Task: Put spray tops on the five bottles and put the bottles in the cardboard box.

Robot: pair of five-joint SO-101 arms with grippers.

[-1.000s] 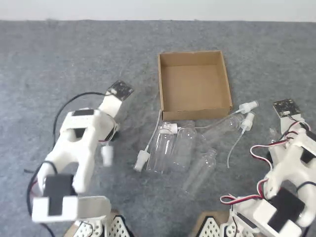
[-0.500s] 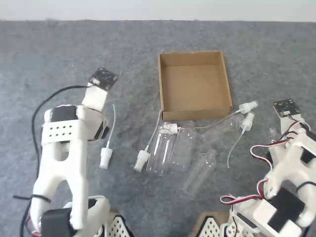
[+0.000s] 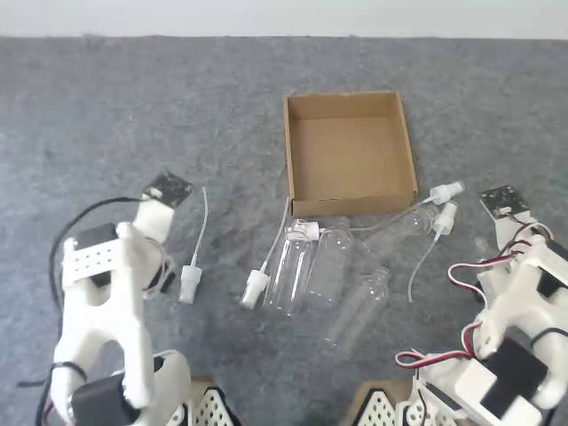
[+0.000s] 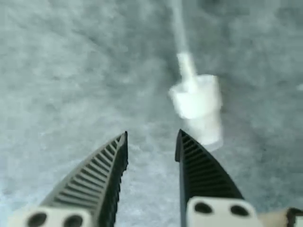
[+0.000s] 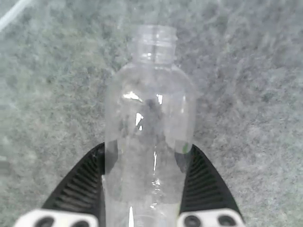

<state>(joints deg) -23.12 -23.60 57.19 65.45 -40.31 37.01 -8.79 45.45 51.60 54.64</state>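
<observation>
A white spray top (image 4: 196, 101) with its thin tube lies on the grey carpet, left of the bottle cluster (image 3: 189, 284). My left gripper (image 4: 151, 137) hovers open just short of it, the top sitting ahead of one finger and outside the gap. My right gripper (image 5: 144, 153) is shut on a clear uncapped bottle (image 5: 151, 109), neck pointing away from the wrist, at the table's right side (image 3: 486, 244). Several clear bottles (image 3: 311, 262) lie below the open, empty cardboard box (image 3: 351, 155).
One spray top (image 3: 256, 288) lies at the cluster's left, its tube running up toward the box. Two more spray tops (image 3: 446, 191) rest right of the box's front corner. A lone bottle (image 3: 364, 306) lies lower right of the cluster. Both arm bases stand at the near edge.
My left arm swung left off the spray top, then drew back toward the near edge, leaving the top lying on the carpet. My right wrist shifted slightly left.
</observation>
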